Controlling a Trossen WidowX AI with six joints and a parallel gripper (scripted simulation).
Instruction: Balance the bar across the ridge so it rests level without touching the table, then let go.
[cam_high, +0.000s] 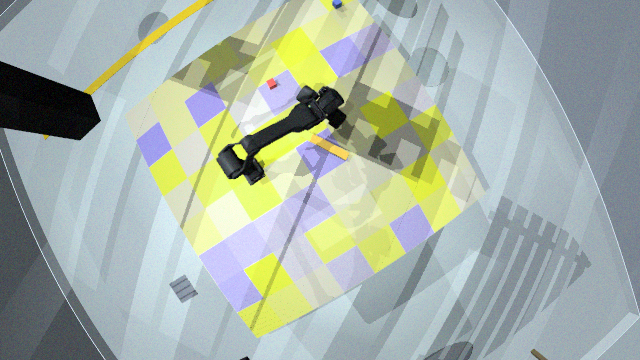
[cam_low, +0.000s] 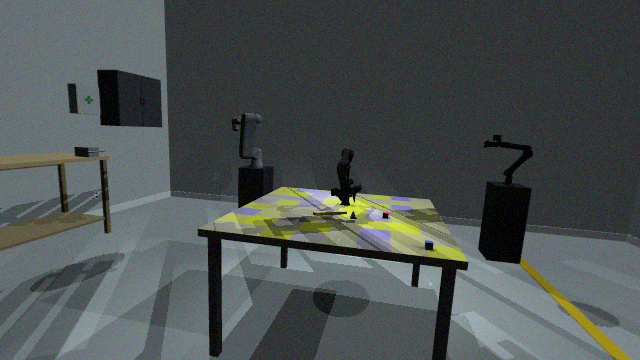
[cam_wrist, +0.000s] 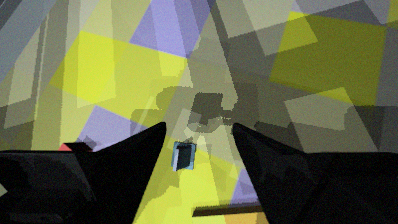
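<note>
Near the ridge (cam_low: 353, 215) (cam_wrist: 183, 156), the orange bar (cam_high: 329, 147) (cam_low: 330, 213) (cam_wrist: 245, 216) lies on the table (cam_high: 345, 250) (cam_low: 330, 246) — probably light, stiff, best gripped mid-length — while our gripper (cam_high: 336, 109) (cam_low: 358, 189) (cam_wrist: 199, 126) stands spread, pinching nothing.

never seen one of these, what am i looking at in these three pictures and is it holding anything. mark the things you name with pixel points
The machine is a single black robot arm standing on a patchwork table (cam_high: 227, 215) (cam_low: 320, 242). Its hand is a gripper (cam_wrist: 199, 126) with two fingers.

The first picture looks down from above. The second is taken from across the room, showing the table from the side. The third comes from the arm's wrist, looking down between the dark fingers.

On the table are an orange bar (cam_high: 329, 147) (cam_low: 330, 213) (cam_wrist: 245, 218), a red cube (cam_high: 271, 84) (cam_low: 385, 215), a blue cube (cam_high: 337, 4) (cam_low: 429, 245) and a small dark ridge (cam_low: 353, 215) (cam_wrist: 183, 156).

The gripper is open and holds nothing. The bar is not yet across the ridge.
</note>
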